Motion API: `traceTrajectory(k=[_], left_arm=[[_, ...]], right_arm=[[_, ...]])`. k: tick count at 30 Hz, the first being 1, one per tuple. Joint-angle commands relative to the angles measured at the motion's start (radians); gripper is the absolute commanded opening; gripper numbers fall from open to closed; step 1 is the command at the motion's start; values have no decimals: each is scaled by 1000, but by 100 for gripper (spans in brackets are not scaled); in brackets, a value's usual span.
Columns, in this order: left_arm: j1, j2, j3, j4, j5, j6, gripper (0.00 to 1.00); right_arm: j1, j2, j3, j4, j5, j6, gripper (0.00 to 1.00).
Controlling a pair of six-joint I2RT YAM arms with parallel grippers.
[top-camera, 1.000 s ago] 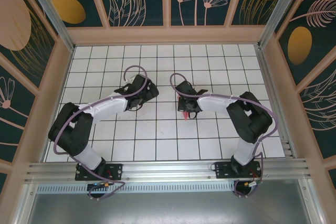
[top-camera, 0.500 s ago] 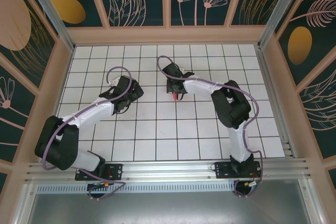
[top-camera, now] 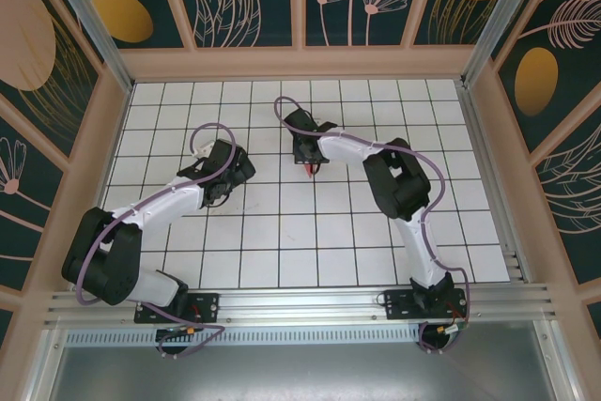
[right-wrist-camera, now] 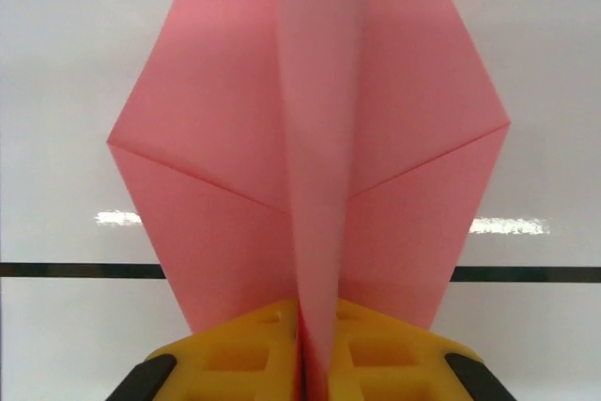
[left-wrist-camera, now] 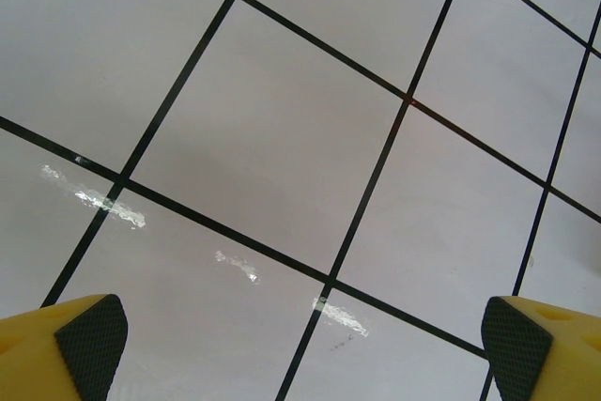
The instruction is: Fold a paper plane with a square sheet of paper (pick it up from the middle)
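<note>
White gridded table point(top-camera: 282, 251) spreads beneath the left gripper point(left-wrist-camera: 302, 335), its jaws wide with nothing between them. Near the table's middle the right gripper point(right-wrist-camera: 302, 326) pinches the paper plane point(right-wrist-camera: 310, 138) by its centre fold, wings spread to either side. Whether the folding is finished can't be told; the next move likely calls for letting go without crushing the crease.

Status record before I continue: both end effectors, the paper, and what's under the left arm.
left end effector: open, holding nothing
under it: bare grid table
right end effector: shut on the centre fold of the paper plane
paper state: salmon-pink, folded, a wing spread either side of the crease
fold stage: cannot tell if finished
</note>
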Motion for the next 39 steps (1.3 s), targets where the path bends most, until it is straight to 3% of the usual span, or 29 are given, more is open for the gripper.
traceTrajectory(k=[1, 8, 14, 19, 25, 29, 33, 39], left_arm=[[7, 16, -5, -8, -5, 16, 98], [6, 19, 10, 0, -4, 24, 98], [7, 37, 90, 5, -59, 86, 98], [18, 61, 183, 4, -124, 163, 99], [91, 33, 174, 94, -155, 297, 98], [126, -41, 56, 214, -282, 392, 99], [143, -102, -67, 332, -434, 486, 98], [177, -120, -211, 500, -546, 592, 98]], right_arm=[[-7, 50, 37, -59, -20, 8, 15], [-9, 41, 78, -97, -18, 33, 18], [-8, -105, 110, -86, -16, 49, 42], [-18, -276, 39, -46, 19, 53, 59], [-113, -566, -278, 123, 176, 32, 78], [-248, -770, -527, 248, 256, -4, 98], [-374, -920, -748, 390, 338, -79, 99], [-518, -1003, -1008, 666, 423, -168, 99]])
